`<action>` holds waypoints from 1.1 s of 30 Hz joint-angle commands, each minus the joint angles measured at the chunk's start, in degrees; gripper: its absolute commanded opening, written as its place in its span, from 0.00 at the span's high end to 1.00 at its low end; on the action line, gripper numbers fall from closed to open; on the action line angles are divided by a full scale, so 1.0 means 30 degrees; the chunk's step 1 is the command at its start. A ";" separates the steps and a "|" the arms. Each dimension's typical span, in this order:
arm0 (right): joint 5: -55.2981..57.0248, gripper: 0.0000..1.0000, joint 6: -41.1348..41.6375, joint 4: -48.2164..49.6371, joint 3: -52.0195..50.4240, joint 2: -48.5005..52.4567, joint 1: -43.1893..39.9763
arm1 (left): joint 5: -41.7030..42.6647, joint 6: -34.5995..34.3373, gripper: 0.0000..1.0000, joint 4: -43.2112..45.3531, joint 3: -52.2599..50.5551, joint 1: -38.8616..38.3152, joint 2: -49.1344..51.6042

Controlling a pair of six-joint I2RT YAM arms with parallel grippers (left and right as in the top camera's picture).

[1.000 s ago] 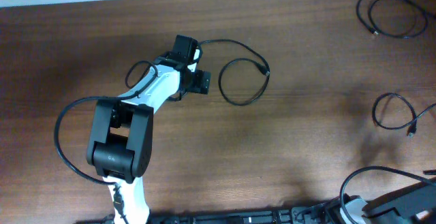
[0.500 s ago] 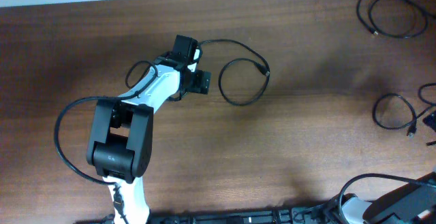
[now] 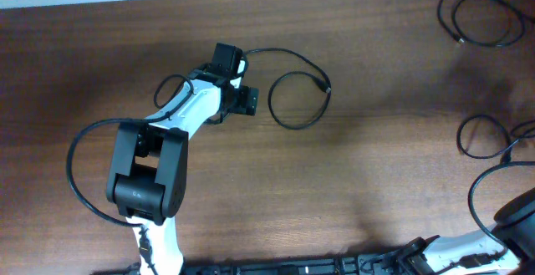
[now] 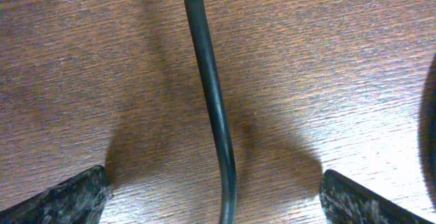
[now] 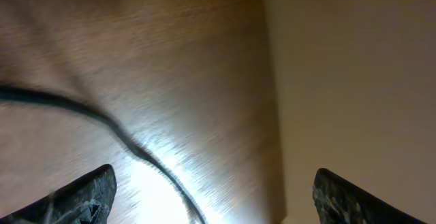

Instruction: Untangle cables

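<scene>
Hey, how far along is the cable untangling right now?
Mostly done, it seems: overhead, three cables lie apart, the middle cable, the corner cable and the right-edge cable. In hand: nothing is gripped. The left fingers stand open astride the middle cable, and the right fingers are open over a blurred stretch of cable. Left: perhaps uncoiling the loops; the corner cable looks doubled over itself.

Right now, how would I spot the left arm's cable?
Start at the left arm, white and black, on the wooden table. The cable runs between its fingers and curls into one loop beside them; the corner cable and edge cable lie far right.
</scene>
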 commanded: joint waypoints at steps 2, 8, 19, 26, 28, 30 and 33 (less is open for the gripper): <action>-0.3592 0.09 0.0393 0.0299 0.0401 0.0182 0.0729 | 0.0372 -0.0109 0.01 -0.0481 -0.0954 0.0102 0.1559; -0.5384 0.26 0.2259 0.1304 0.0401 0.2834 0.1035 | 0.0379 -0.0109 0.01 -0.0481 -0.0954 0.0102 0.1559; -1.2794 0.96 1.6036 -0.4233 1.2196 0.2514 0.1049 | 0.0372 -0.0109 0.01 -0.0481 -0.0954 0.0102 0.1559; -1.4280 0.96 1.6385 -0.5136 1.4987 0.2645 0.1180 | 0.0379 -0.0109 0.01 -0.0481 -0.0954 0.0102 0.1559; -1.4426 0.96 1.6385 -0.3701 1.3668 0.2980 0.1508 | 0.0372 -0.0109 0.01 -0.0481 -0.0954 0.0102 0.1559; -1.6589 0.96 1.6378 -0.1676 1.1868 0.3657 0.1545 | 0.0372 -0.0109 0.01 -0.0481 -0.0954 0.0102 0.1559; -1.7566 0.96 1.6371 0.1559 0.9020 0.4707 0.1078 | 0.0379 -0.0109 0.01 -0.0481 -0.0954 0.0102 0.1559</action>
